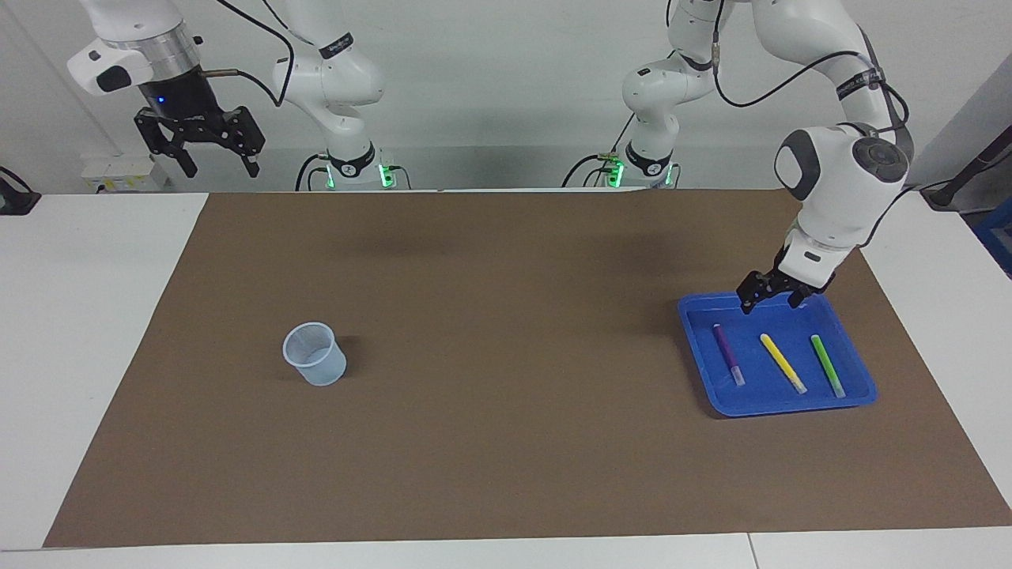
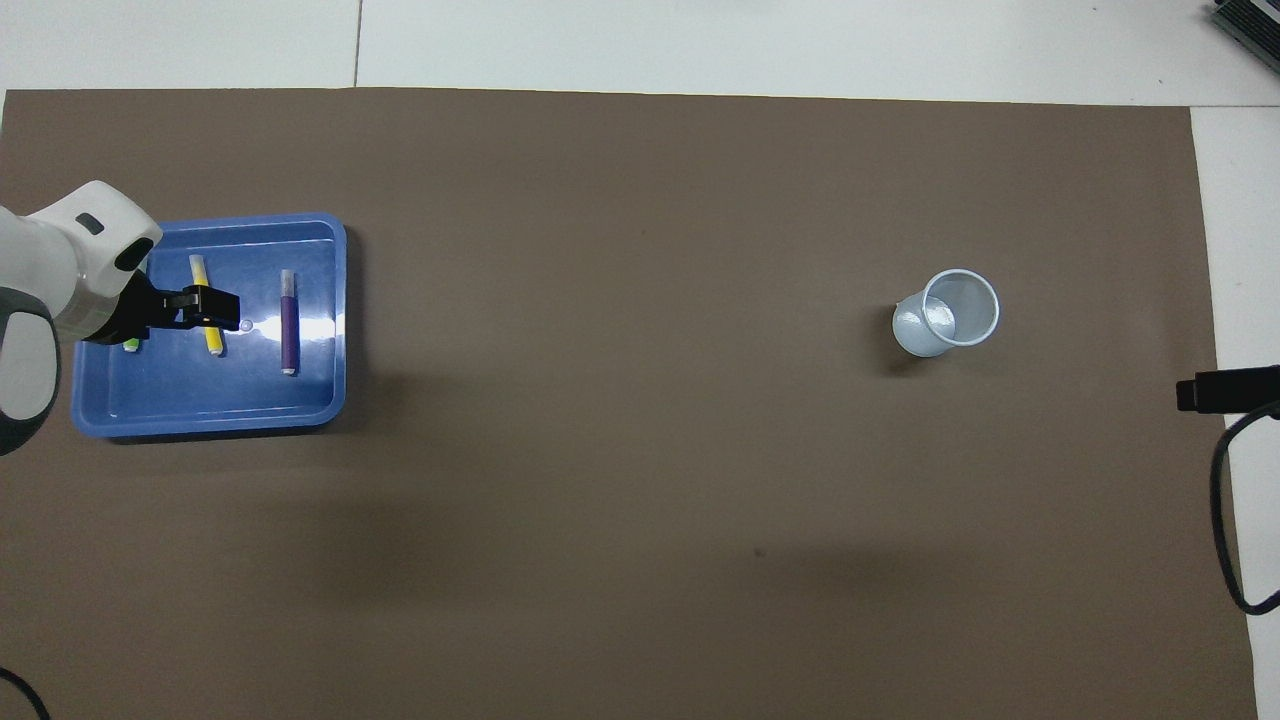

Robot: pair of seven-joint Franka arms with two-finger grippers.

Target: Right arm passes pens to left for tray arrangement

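The blue tray (image 1: 791,406) lies toward the left arm's end of the table. In it lie three pens side by side, apart from each other: purple (image 1: 728,354), yellow (image 1: 783,363) and green (image 1: 827,365). My left gripper (image 1: 771,299) is open and empty, well above the middle of the tray. In the overhead view the left gripper (image 2: 212,306) covers part of the yellow pen (image 2: 200,275), the arm hides most of the green pen (image 2: 131,345), and the purple pen (image 2: 288,322) shows whole in the tray (image 2: 250,400). My right gripper (image 1: 209,150), blue light on its mount, waits open and empty, raised high over the right arm's end.
A small translucent pale-blue cup (image 1: 315,354) stands upright on the brown mat (image 1: 506,261) toward the right arm's end; it also shows in the overhead view (image 2: 948,313). A black part of the right arm (image 2: 1225,390) and a cable show at that view's edge.
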